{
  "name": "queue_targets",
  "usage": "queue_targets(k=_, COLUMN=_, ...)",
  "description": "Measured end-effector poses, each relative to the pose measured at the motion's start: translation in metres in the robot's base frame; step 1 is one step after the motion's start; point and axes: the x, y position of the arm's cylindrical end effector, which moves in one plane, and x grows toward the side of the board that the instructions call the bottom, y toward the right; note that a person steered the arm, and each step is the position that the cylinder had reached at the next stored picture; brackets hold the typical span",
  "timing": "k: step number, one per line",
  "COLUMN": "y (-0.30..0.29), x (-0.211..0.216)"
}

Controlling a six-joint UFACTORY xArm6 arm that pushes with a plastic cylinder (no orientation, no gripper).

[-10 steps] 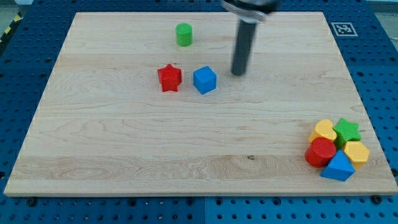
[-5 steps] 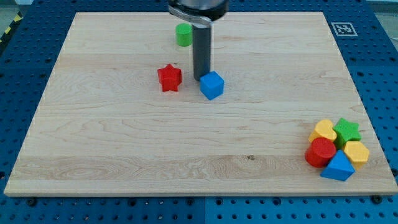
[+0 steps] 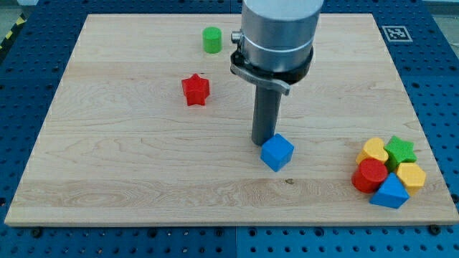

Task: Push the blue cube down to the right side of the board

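- wooden board (image 3: 107,172): biggest thing in view, and the blue cube (image 3: 277,152) sits on it below centre, toward the view's right. The bottom edge lies below the cube with a clear strip between. Risk: a push straight down takes the cube off that edge instead of to the right side.
- arm: no claw fitted, only the dark rod, so nothing can spread or pinch. The grey housing hides the board above the cube.
- cluster at the bottom-right corner, well right of the blue cube: yellow block (image 3: 374,150), green star (image 3: 400,151), red cylinder (image 3: 370,175), second yellow block (image 3: 411,175), blue triangular block (image 3: 389,192), all touching. Risk: a push aimed too far right rams the cube into the yellow block or red cylinder and scatters the pile; the two blues could then be confused.
- blue cube: sits corner-on, an edge facing the rod. Risk: contact on a slanted face may spin it or let it slip sideways, so it veers down-left.
- my tip (image 3: 265,144): at the cube's upper-left, touching or very nearly; the exact contact cannot be told. Risk: if off-centre, the tip slides past the cube and loses it.
- red star (image 3: 195,89): up-left of the cube, well apart. Low risk, behind the push line.
- green cylinder (image 3: 211,39): further up-left of the cube, near the top edge. No real risk.
- dark knot (image 3: 290,180) in the wood just below-right of the cube; probably flush, cannot tell.
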Motion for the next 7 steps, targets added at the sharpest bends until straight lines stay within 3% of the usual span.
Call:
queue_targets(k=3, y=0.001, x=0.059)
queue_targets(k=7, y=0.016, x=0.057)
